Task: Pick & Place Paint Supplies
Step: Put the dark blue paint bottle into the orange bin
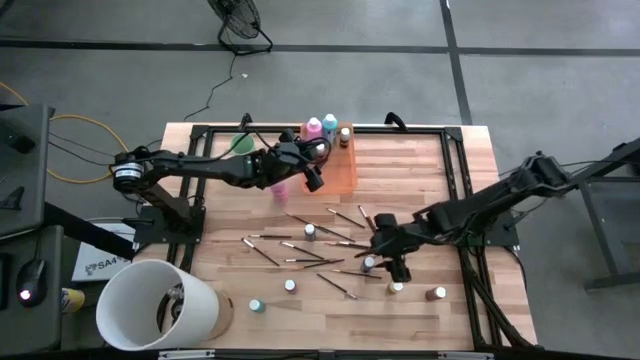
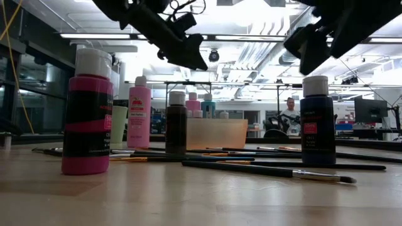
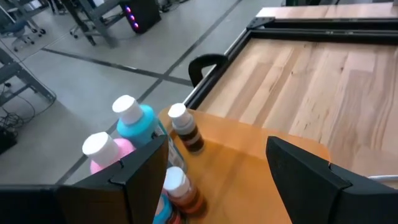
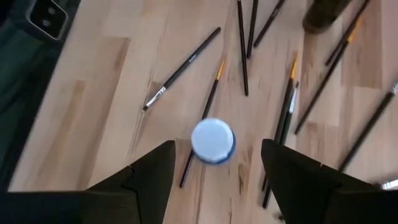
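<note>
Paint bottle (image 4: 212, 140), white-capped, stands on the tabletop (image 4: 81, 118) below our right gripper's (image 4: 214, 177) open jaws; our left gripper (image 3: 217, 168) hovers open over the orange tray (image 3: 249, 162).

- I see the wooden table (image 1: 440, 170), dark-framed.
- Orange tray (image 1: 345, 172) sits at its far edge, mint-green cup (image 1: 240, 143) near it.
- Thin brushes (image 1: 300, 222) lie scattered mid-table.
- Small capped bottles (image 1: 290, 285) stand among and around them.
- Pink bottle (image 2: 86, 113) stands nearest the low camera.
</note>
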